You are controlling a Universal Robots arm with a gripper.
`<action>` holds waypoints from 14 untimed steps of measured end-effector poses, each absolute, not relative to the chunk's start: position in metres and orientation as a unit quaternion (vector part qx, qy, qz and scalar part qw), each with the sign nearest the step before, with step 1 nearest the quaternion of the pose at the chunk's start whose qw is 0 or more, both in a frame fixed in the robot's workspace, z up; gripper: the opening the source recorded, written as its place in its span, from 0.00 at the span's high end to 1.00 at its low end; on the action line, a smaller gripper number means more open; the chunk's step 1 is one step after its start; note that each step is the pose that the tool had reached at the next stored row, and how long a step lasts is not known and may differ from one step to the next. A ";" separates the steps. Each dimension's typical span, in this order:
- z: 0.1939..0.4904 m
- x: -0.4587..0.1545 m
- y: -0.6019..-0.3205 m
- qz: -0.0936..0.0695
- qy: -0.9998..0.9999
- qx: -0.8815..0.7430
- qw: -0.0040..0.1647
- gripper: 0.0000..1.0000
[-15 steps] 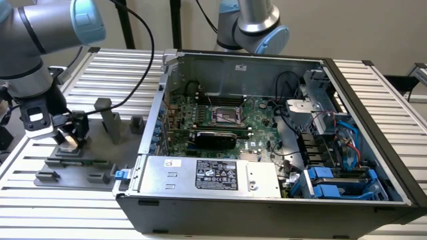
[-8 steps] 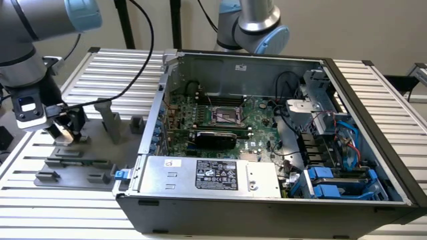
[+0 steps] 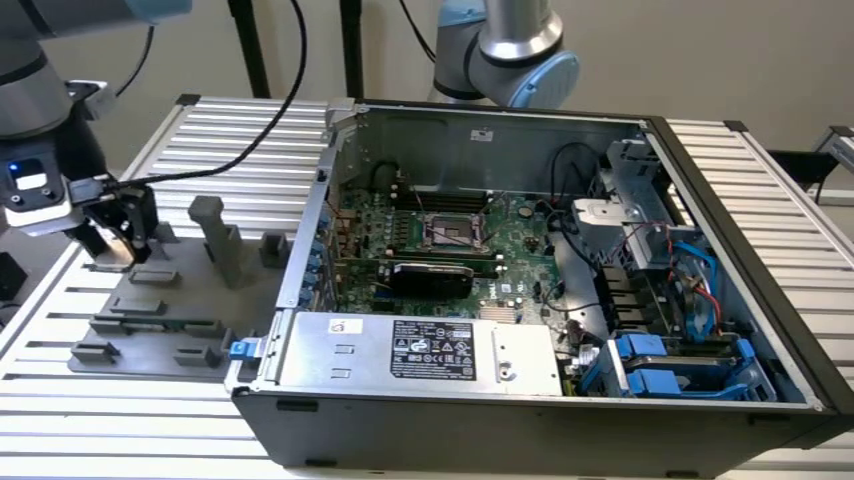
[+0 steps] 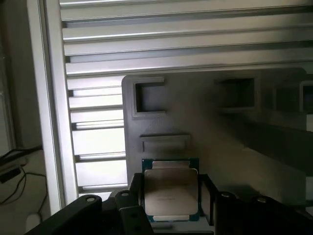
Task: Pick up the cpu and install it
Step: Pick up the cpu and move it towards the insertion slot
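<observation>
The cpu (image 4: 170, 188), a flat square chip with a silver-beige metal top and a thin green edge, sits between the two dark fingers (image 4: 135, 196) of my gripper (image 4: 170, 200). The jaws press against its two opposite sides. In the exterior view the gripper (image 3: 118, 245) hangs low over the grey fixture tray (image 3: 174, 305) at that view's left, and the chip's metal top shows between the fingers there. I cannot tell whether the chip still touches the tray. The motherboard socket (image 3: 454, 232) lies inside the open computer case (image 3: 694, 180), well to that view's right of the gripper.
Grey posts (image 3: 214, 235) and small blocks stand on the tray beside the gripper. A grey power supply box (image 3: 414, 350) lies along the case's near side, with cables and blue drive bays (image 3: 667, 365) at its right. A second arm (image 3: 514, 55) stands behind the case. The table is slatted aluminium (image 3: 120, 400).
</observation>
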State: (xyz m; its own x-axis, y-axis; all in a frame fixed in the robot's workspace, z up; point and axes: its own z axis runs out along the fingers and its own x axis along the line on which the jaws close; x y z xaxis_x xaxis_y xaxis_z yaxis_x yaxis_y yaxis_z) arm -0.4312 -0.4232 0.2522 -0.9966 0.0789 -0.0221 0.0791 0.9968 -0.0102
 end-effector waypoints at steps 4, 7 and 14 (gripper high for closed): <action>0.270 -0.431 -0.423 -0.006 0.999 0.038 0.011 0.45; 0.284 -0.430 -0.423 -0.006 0.999 0.036 0.011 0.45; 0.316 -0.426 -0.423 -0.005 0.999 0.029 0.011 0.45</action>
